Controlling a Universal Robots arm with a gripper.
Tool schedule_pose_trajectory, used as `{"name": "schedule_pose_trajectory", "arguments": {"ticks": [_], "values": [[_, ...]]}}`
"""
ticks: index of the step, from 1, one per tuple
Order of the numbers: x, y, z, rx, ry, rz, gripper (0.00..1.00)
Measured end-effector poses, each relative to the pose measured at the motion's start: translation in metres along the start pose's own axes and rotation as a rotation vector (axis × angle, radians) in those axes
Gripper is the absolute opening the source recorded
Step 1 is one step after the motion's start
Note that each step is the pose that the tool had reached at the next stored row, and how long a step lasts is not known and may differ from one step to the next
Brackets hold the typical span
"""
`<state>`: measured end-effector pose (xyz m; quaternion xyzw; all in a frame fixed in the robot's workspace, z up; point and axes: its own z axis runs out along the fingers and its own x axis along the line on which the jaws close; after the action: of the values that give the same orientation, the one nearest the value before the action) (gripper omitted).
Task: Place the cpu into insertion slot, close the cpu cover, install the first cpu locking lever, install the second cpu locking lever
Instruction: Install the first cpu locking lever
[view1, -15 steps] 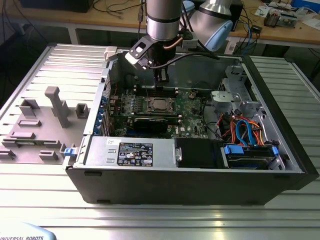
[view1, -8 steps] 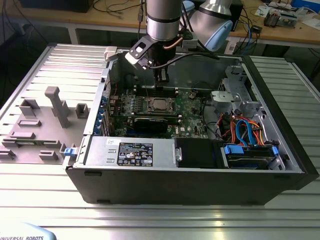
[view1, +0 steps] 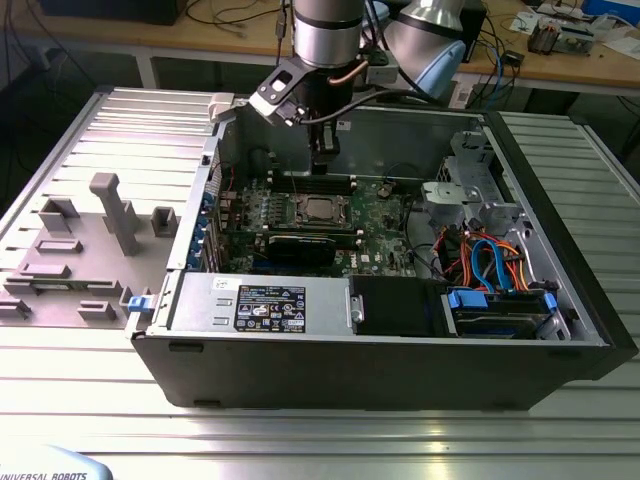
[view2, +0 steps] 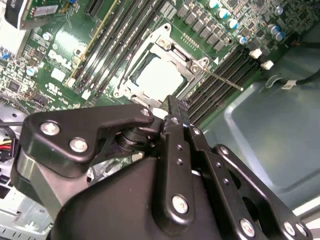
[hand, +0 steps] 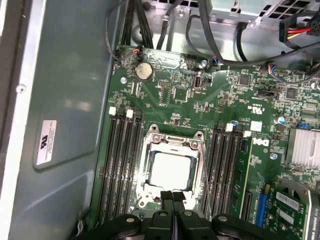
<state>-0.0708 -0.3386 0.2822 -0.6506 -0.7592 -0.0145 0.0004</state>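
The cpu (hand: 170, 170) lies seated under the lowered cover (hand: 172, 142), but a lever (view2: 225, 81) looks unlatched, and the gripper (hand: 172, 196) hovers nearby, fingers together.

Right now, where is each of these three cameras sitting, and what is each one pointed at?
Exterior view: off the arm, above the open computer case, looking down into it; the arm and gripper hang over the motherboard.
First wrist view: on the arm, looking down past the shut fingertips at the seated cpu.
Second wrist view: on the arm, looking slantwise over the gripper at that cpu.
Both wrist views share the cpu, the memory slots and the gripper.
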Motion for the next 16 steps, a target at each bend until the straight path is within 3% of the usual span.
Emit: {"name": "schedule_pose_trajectory", "arguments": {"ticks": [1, 13, 16], "values": [[0.0, 0.0, 0.0, 0.0001, 0.0001, -0.007, 0.11], [0.0, -0.0001, 0.001, 0.0054, 0.0056, -0.266, 0.11], [0.0, 0.0, 0.0011, 0.006, 0.0064, -0.304, 0.11]]}}
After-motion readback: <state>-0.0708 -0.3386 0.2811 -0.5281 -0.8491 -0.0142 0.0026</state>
